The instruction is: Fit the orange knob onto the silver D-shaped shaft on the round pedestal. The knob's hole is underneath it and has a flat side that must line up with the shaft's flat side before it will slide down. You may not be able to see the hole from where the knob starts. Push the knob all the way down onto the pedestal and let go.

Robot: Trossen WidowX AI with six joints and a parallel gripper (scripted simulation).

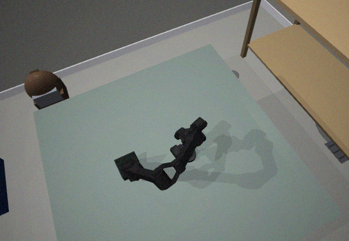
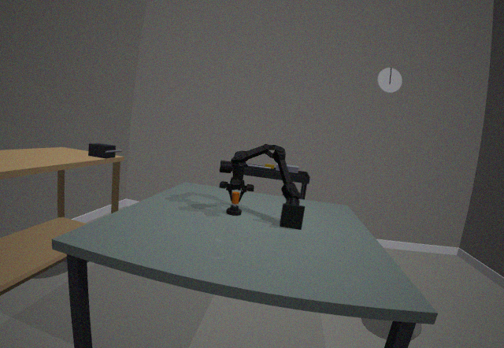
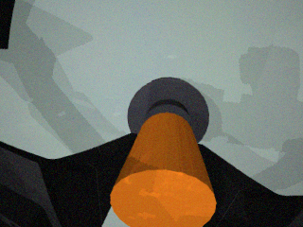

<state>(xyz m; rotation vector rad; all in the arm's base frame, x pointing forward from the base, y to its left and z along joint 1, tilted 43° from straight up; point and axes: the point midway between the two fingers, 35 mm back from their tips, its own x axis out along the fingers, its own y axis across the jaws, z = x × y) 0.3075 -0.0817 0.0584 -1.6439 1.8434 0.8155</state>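
Observation:
My gripper (image 3: 166,144) (image 2: 235,201) is shut on the orange knob (image 3: 163,158) (image 2: 235,197), which is upright with its flat top towards the wrist camera. The round dark pedestal (image 3: 141,103) (image 2: 233,211) stands on the table directly below the knob. In the exterior view the knob's lower end is a little above the pedestal base. The knob's hole is hidden underneath it. The silver shaft is hidden in the wrist view and too small to make out in the exterior view, so its flat side and the fit cannot be told. In the top view the arm hides the knob.
The pale green table (image 1: 112,114) (image 2: 260,250) carries the arm's square base (image 1: 125,163) (image 2: 292,216) to one side of the pedestal. The arm's shadows fall across the table. A wooden shelf unit (image 1: 312,60) (image 2: 40,159) stands beside the table.

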